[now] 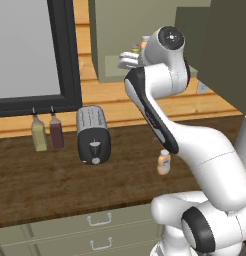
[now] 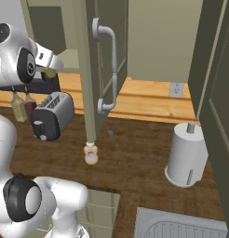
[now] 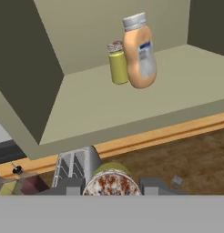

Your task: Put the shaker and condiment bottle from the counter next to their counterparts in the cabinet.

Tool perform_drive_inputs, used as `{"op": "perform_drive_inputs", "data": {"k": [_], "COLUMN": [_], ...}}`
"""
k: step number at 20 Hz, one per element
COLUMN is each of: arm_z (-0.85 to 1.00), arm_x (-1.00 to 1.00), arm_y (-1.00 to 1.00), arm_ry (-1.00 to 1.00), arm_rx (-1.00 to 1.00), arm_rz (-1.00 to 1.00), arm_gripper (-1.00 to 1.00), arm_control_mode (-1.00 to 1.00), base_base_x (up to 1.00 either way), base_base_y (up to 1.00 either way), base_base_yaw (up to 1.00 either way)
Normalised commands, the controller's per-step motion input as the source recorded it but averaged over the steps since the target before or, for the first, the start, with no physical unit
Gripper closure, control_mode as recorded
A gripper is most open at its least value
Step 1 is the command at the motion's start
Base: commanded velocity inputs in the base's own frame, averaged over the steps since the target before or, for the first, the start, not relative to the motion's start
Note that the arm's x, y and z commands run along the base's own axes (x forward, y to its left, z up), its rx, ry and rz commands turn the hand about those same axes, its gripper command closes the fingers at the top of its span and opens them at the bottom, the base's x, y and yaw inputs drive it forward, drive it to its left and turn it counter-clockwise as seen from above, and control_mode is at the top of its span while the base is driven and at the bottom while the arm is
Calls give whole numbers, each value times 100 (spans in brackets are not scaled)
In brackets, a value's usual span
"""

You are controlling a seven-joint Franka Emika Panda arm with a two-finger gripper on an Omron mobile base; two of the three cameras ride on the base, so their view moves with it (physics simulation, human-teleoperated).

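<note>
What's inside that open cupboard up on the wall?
On the cabinet's shelf stand a small yellow-green shaker and a peach-orange bottle, side by side. The cupboard's upper part is out of frame.

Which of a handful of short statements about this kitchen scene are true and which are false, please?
1. The tool is shut on a shaker. True.
2. An orange bottle stands on the counter. True.
3. The cabinet shelf is bare. False: a second shaker and a second orange bottle stand on it, side by side.
4. The toaster sits inside the cabinet. False: it rests on the counter, right of two dark-necked bottles.
5. The held shaker already stands on the shelf. False: it is below the shelf's front edge, in the tool.
</note>
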Motion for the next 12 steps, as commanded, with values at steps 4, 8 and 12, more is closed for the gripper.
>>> {"op": "perform_drive_inputs", "data": {"k": [4, 8, 12], "arm_z": [7, 12, 7], "arm_x": [0, 4, 24], "arm_y": [-26, -8, 0], "arm_ry": [0, 0, 0], "arm_rx": [0, 0, 0], "arm_rz": [0, 0, 0], "arm_gripper": [100, 100, 100], "arm_control_mode": [-100, -100, -100], "base_base_x": [0, 0, 0], "base_base_y": [0, 0, 0], "base_base_yaw": [0, 0, 0]}}
